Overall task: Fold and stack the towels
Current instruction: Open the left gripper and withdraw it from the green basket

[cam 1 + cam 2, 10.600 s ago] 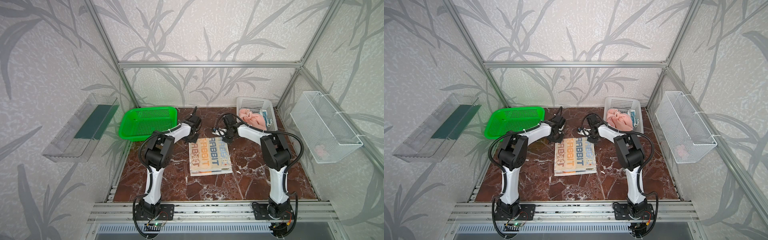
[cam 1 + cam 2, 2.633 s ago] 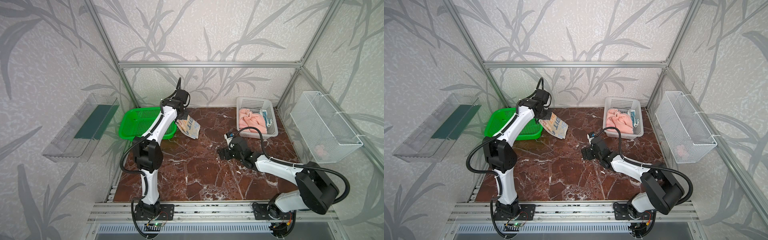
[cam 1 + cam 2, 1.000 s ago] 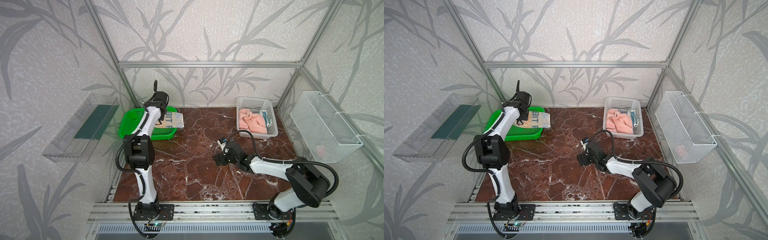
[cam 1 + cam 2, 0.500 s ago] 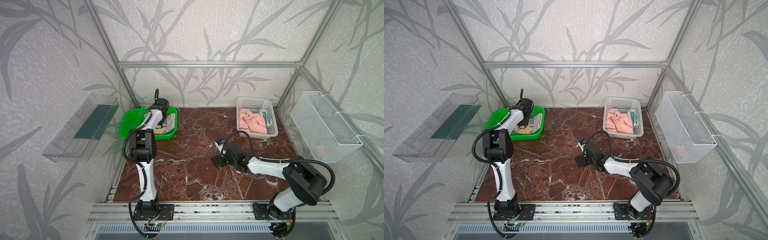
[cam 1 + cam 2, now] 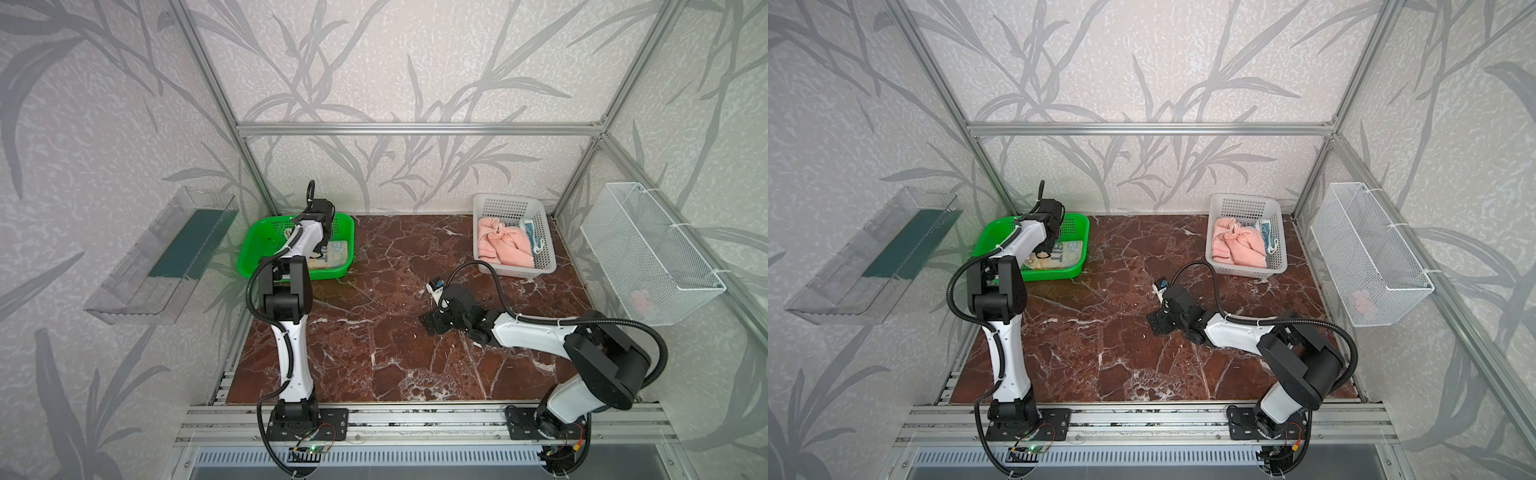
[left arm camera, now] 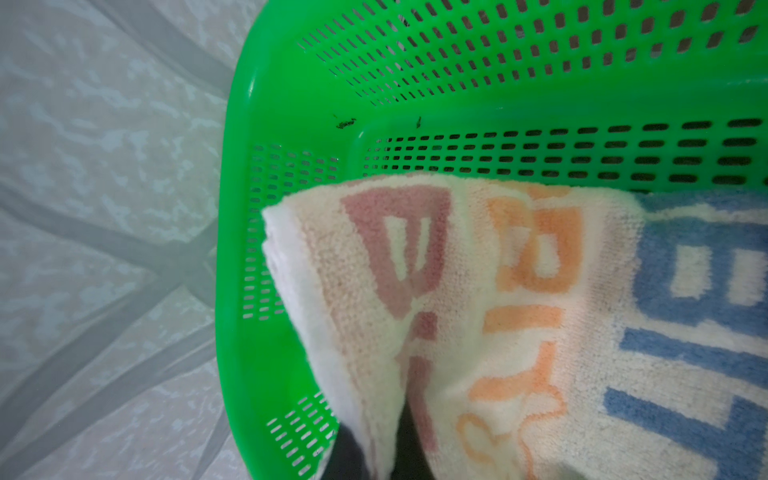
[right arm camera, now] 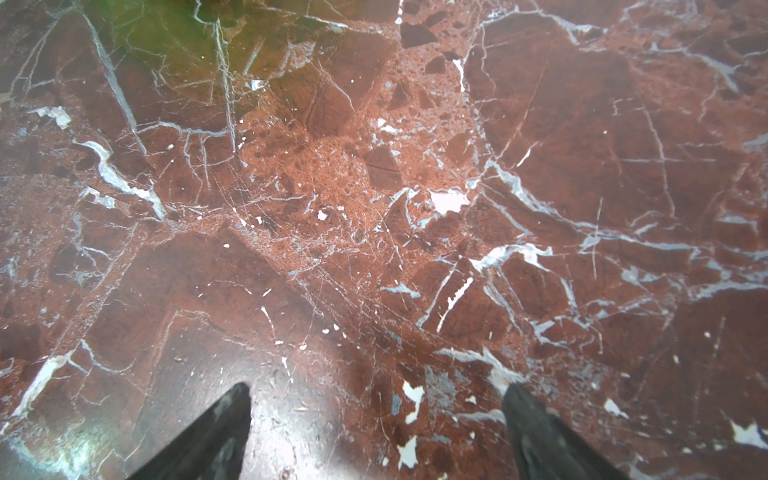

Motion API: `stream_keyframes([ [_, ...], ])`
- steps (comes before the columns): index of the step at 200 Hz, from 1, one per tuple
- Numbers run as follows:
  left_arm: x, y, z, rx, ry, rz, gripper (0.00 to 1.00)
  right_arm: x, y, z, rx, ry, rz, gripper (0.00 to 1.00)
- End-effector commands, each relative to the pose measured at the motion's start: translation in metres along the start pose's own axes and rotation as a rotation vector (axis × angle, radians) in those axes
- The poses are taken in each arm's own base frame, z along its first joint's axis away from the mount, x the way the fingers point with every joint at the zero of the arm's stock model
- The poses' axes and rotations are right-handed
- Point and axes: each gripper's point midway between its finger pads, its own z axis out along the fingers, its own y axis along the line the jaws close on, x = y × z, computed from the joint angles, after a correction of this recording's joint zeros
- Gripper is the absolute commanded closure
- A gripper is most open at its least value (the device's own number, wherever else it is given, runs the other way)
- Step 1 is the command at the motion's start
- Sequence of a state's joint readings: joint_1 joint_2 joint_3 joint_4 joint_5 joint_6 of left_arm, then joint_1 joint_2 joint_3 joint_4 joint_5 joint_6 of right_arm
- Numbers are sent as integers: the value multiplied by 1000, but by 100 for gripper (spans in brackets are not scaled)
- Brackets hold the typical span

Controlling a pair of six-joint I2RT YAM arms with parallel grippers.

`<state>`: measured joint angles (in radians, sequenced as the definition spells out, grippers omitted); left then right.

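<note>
We count three towels: cream towel (image 5: 337,254), pink towel (image 5: 505,246), teal towel (image 5: 532,233); two table baskets: green basket (image 5: 266,239), white basket (image 5: 509,205); two wall bins (image 5: 137,291) (image 5: 648,249); two arms (image 5: 291,357) (image 5: 528,334).

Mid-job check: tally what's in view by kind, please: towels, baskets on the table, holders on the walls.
Towels: 3 (cream towel, pink towel, teal towel)
Table baskets: 2 (green basket, white basket)
Wall holders: 2 (wire bin, clear tray)
Total: 7
</note>
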<state>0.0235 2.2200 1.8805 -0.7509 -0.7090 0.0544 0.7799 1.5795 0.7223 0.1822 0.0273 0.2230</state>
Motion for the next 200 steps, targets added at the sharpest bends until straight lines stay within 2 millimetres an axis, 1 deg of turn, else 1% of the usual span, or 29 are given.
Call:
stream_keyframes([
  [1, -2, 14, 9, -50, 8, 2, 100, -7, 3, 3, 7, -9, -24, 6],
  [12, -1, 15, 11, -52, 12, 1, 100, -6, 3, 4, 6, -7, -24, 6],
  [14, -1, 15, 12, -54, 13, 1, 98, -6, 3, 4, 5, -9, -24, 6],
  [19, -1, 14, 13, -50, 14, 2, 89, -6, 4, 5, 2, -8, -25, 6],
  [24, -1, 13, 13, -49, 14, 5, 75, -7, 5, 6, -1, -10, -24, 6],
  [35, -1, 13, 14, -49, 17, 8, 64, -7, 6, 7, -8, -13, -25, 6],
  [39, -1, 12, 14, -49, 19, 10, 58, -7, 6, 7, -10, -12, -25, 6],
  [45, -1, 13, 15, -49, 21, 11, 46, -8, 7, 8, -13, -14, -27, 6],
  [49, -2, 13, 14, -50, 19, 9, 39, -8, 8, 8, -14, -13, -29, 6],
  [57, -2, 14, 14, -54, 18, 6, 30, -9, 8, 8, -15, -14, -30, 6],
  [67, -4, 16, 12, -59, 14, 5, 21, -10, 8, 8, -15, -18, -34, 6],
  [76, -7, 21, 8, -68, 7, -5, 11, -11, 9, 7, -15, -20, -37, 6],
  [86, -10, 25, 4, -73, 0, -16, 1, -11, 9, 8, -14, -21, -43, 6],
  [103, -17, 32, -8, -70, -24, -37, 1, -13, 10, 8, -18, -24, -48, 6],
  [124, -27, 34, -30, -53, -70, -43, 1, -17, 13, 8, -23, -22, -58, 6],
  [149, -35, 22, -66, 26, -135, -35, 1, -27, 15, 6, -19, -33, -72, 6],
  [176, -37, -6, -118, 182, -208, -17, 1, -39, 13, 3, 2, -35, -90, 6],
  [188, -36, -23, -141, 249, -250, 4, 1, -43, 11, 2, 23, -28, -99, 6],
  [200, -32, -45, -166, 309, -289, 46, 1, -47, 7, 1, 56, -22, -102, 6],
])
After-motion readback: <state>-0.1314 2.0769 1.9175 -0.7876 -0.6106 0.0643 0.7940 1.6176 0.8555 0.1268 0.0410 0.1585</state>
